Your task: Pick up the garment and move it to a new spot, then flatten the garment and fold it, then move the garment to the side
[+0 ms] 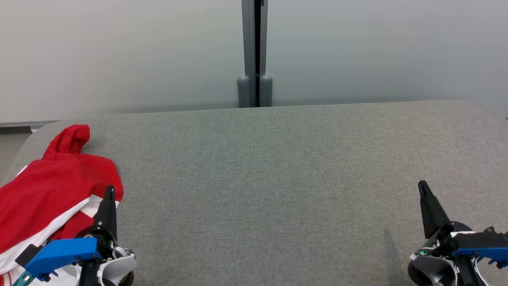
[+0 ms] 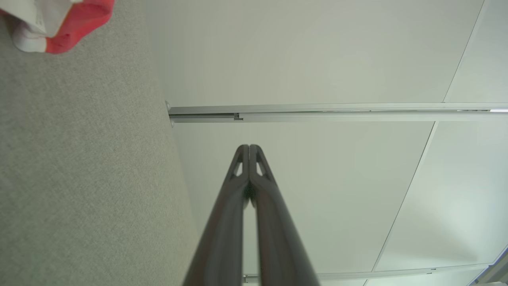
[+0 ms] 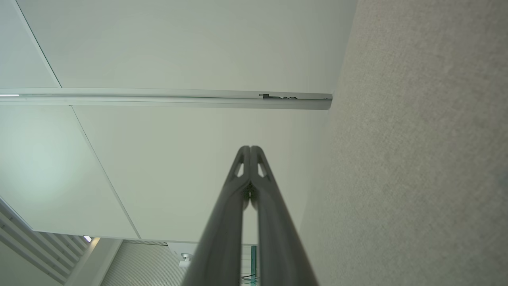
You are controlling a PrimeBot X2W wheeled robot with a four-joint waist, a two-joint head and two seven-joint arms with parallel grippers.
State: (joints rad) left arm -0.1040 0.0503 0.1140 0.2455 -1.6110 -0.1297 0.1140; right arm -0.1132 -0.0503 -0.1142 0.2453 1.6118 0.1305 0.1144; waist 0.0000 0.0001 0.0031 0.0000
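The red-and-white garment (image 1: pixel 51 186) lies bunched at the surface's (image 1: pixel 278 167) left edge, just beside the left gripper (image 1: pixel 109 194), while both grippers, right (image 1: pixel 424 190) included, rest fingers-together, empty, presumably awaiting pickup.

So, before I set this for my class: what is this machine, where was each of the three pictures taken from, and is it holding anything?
It is a two-armed robot. The head view looks down on a grey padded surface. A red and white garment lies crumpled at its left end. The left claw sits beside the garment and the right claw at the lower right. The other two pictures come from cameras on each wrist, looking along the fingers. Both claws are shut and hold nothing.
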